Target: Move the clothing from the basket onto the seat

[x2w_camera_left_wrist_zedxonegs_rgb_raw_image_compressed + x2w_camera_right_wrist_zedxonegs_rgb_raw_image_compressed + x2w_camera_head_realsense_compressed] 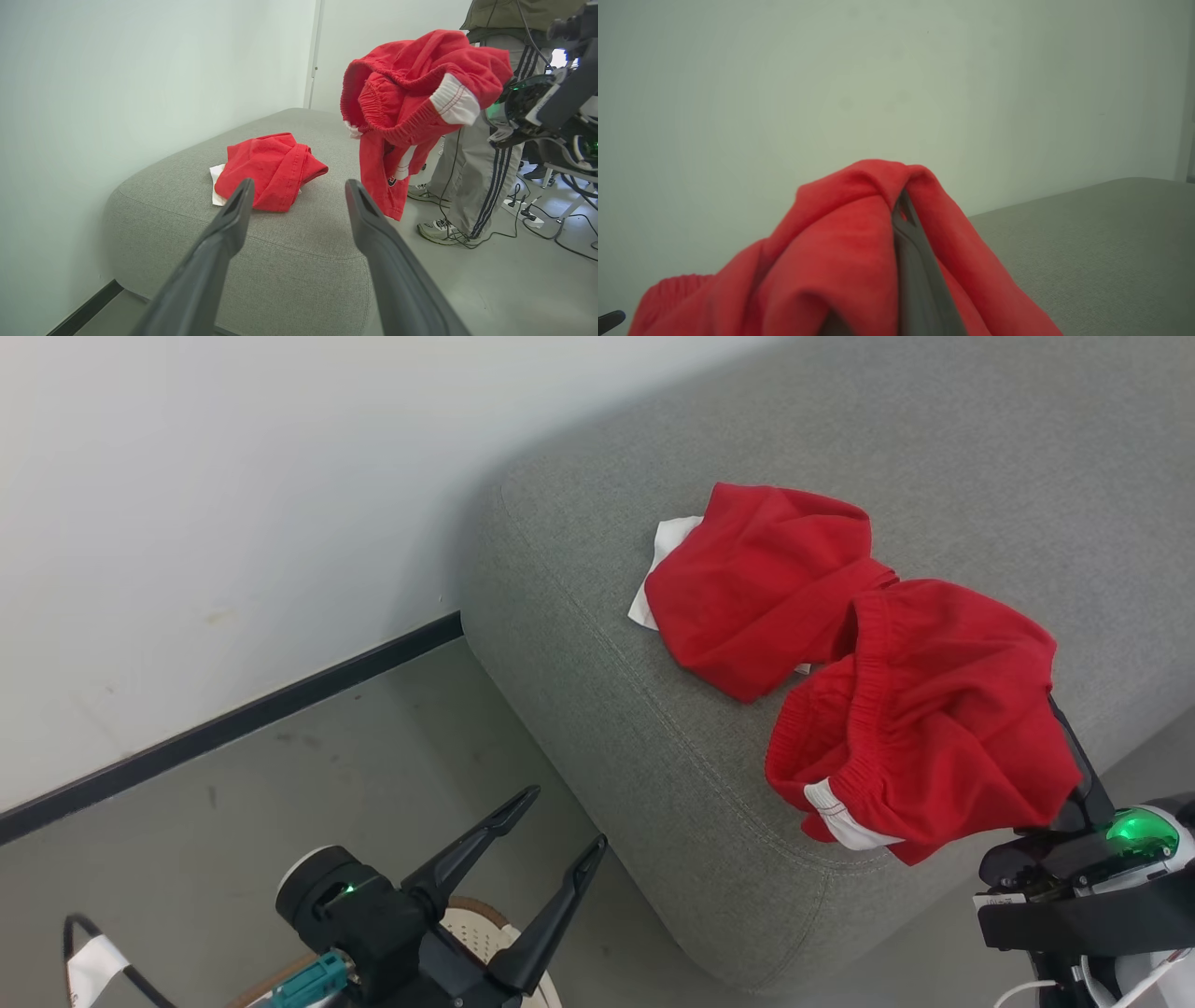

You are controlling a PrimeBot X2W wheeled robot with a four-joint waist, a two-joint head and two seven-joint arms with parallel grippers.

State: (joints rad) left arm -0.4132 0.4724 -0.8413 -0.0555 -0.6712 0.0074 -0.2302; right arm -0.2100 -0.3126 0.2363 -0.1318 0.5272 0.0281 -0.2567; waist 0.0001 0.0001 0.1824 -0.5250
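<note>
Broadly, the job looks part done. The seat takes up most of the head view, its rounded corner pointing toward the robot. A sliver of the basket shows low down behind the left arm, beside that corner on the floor; what it holds is hidden, so whether more clothing waits inside cannot be told. One red garment already lies crumpled on the seat, a little in from the rounded corner, with white fabric poking out on the wall side. A second red garment, with an elastic waistband and white trim, hangs in the air by the seat's near edge, and the left wrist view shows it clear of the cushion. The right gripper carries it, fingers pressed together on a fold of cloth draped over them. The left gripper hovers off the corner with its fingers spread wide, holding nothing. By my reading, what remains is to bring the hanging piece over the cushion and release it.
</note>
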